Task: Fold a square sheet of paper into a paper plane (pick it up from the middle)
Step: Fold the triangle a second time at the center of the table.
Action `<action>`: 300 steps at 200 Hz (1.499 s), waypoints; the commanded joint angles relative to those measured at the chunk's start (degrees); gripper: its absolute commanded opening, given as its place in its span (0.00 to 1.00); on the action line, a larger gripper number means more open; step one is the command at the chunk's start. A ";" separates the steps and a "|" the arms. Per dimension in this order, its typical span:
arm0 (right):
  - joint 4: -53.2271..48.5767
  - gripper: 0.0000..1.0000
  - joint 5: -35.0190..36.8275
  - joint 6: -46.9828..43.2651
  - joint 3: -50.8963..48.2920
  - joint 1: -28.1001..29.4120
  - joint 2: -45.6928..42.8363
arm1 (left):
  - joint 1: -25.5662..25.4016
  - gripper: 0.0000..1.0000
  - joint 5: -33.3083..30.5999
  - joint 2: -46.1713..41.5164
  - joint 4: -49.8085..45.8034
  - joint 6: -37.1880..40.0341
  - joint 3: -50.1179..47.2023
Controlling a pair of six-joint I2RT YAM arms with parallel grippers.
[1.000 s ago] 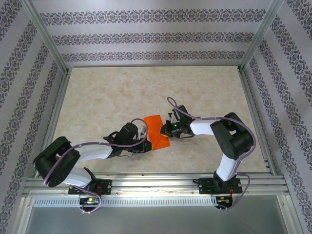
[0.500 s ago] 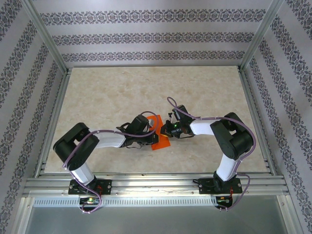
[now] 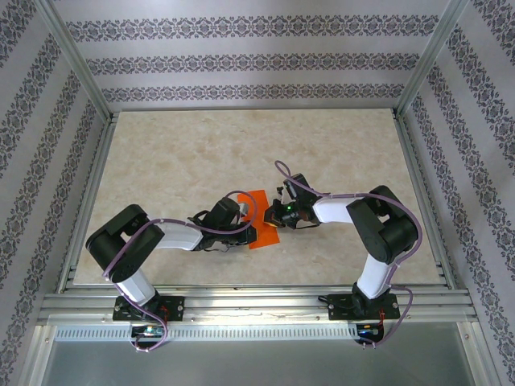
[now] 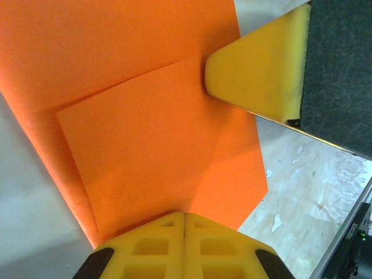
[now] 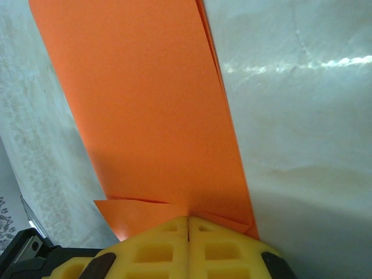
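the square sheet of paper lies folded, partly covered; left gripper and right gripper, fingers pressed together, touch it.

The sheet of paper is thin, bright orange and unmarked. It is folded over on itself, so it lies as a narrow, slightly slanted strip flat on the counter, near the middle and a little toward the near edge. From the left wrist, the paper shows an upper layer with straight edges and one free corner lying on a wider layer beneath. From the right wrist, the paper runs long and straight, with stacked edges along one side and a small flap at its near end.
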 commanded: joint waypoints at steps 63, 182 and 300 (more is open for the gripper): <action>-3.16 0.00 1.21 -2.01 0.64 1.14 -5.27 | 0.54 0.00 -0.09 2.36 -5.82 0.55 -2.02; -3.70 0.00 3.08 -3.05 1.46 0.74 2.80 | 0.54 0.00 0.13 1.42 -6.81 1.21 -2.01; -2.63 0.00 2.94 -4.15 -0.68 -5.11 -6.06 | 0.54 0.00 0.96 2.27 -5.82 1.06 -1.81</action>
